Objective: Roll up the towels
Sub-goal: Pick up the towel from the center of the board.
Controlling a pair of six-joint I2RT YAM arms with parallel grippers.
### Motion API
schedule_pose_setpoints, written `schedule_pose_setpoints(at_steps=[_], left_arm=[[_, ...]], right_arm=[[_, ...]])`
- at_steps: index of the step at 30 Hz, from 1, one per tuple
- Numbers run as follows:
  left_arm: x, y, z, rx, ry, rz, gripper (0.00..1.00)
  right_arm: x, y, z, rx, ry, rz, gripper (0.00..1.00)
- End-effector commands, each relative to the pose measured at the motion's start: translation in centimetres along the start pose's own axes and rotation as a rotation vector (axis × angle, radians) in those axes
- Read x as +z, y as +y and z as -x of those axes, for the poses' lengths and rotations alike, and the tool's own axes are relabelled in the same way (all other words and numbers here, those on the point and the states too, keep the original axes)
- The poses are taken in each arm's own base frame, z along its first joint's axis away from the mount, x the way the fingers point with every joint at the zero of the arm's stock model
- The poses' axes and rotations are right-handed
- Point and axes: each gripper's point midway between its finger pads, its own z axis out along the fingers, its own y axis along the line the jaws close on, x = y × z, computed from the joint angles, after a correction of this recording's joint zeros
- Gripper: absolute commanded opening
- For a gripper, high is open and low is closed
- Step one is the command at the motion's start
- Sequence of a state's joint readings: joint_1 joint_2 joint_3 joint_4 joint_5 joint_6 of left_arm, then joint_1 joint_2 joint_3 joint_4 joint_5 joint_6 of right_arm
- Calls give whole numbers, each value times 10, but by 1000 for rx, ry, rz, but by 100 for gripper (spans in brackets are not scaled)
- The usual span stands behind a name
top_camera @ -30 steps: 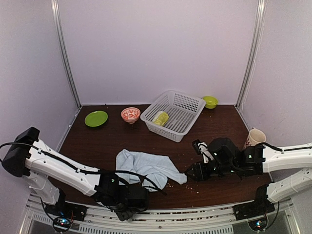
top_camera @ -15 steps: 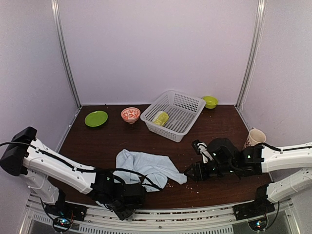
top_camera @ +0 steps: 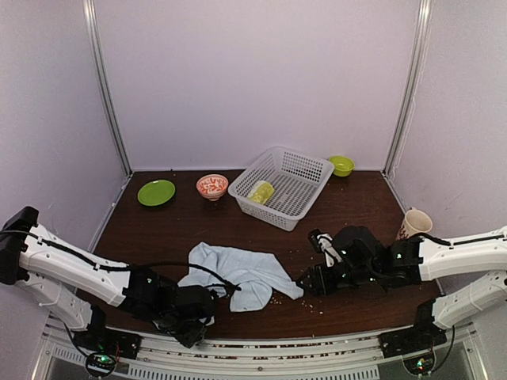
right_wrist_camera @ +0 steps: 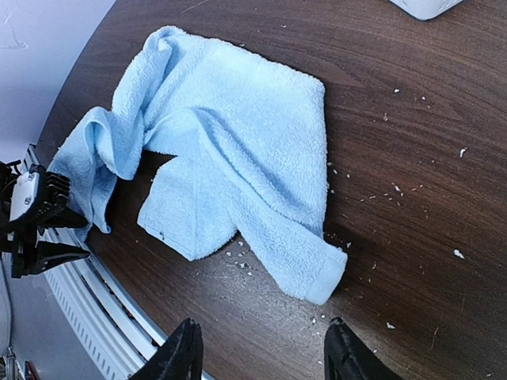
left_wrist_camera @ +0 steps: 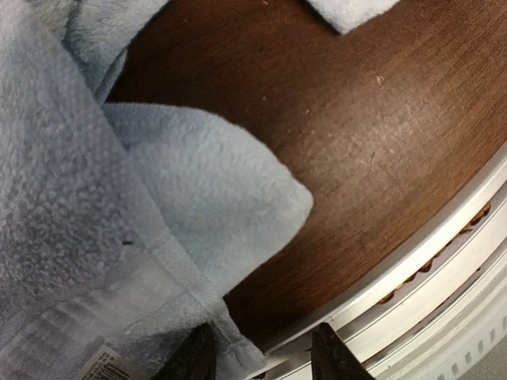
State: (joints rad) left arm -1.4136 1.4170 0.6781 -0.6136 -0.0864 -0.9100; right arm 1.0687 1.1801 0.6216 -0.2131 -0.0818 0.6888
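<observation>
Left arm: stretched low from the left side along the table's near edge, wrist bent in at the near rail.
Left gripper: jaws parted to a narrow gap, wider than the towel hem lying in it; hem close against one finger, not visibly pinched.
Right arm: reaching in from the right, held low over the wood, wrist aimed left.
Right gripper: spread wide, nothing between the fingers.
Table: dark brown wood, pale crumbs scattered over the right half, white rail along the near edge.
Room: plain pale walls, a metal post in each back corner.
Back row: green plate, red-patterned bowl, white mesh basket, small green bowl; a cup by the right wall.
Pale blue towel: lying rumpled and partly folded near the front, between the two grippers; near-left corner at the left gripper, right corner just ahead of the right gripper, apart from it.
Lime-green towel: rolled up inside the basket, well apart from both grippers.
</observation>
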Motion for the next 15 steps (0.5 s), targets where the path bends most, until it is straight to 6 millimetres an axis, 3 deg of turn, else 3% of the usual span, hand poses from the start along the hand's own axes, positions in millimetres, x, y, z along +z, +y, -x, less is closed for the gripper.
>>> schedule_pose_setpoints(at_steps=[1, 11, 15], left_arm=[[14, 26, -26, -77, 78, 48, 41], [19, 53, -44, -132, 146, 168, 36], [13, 48, -32, -90, 136, 197, 38]], right_arm=[[4, 2, 2, 15, -2, 12, 52], [11, 1, -4, 24, 15, 20, 52], [12, 2, -3, 21, 15, 23, 52]])
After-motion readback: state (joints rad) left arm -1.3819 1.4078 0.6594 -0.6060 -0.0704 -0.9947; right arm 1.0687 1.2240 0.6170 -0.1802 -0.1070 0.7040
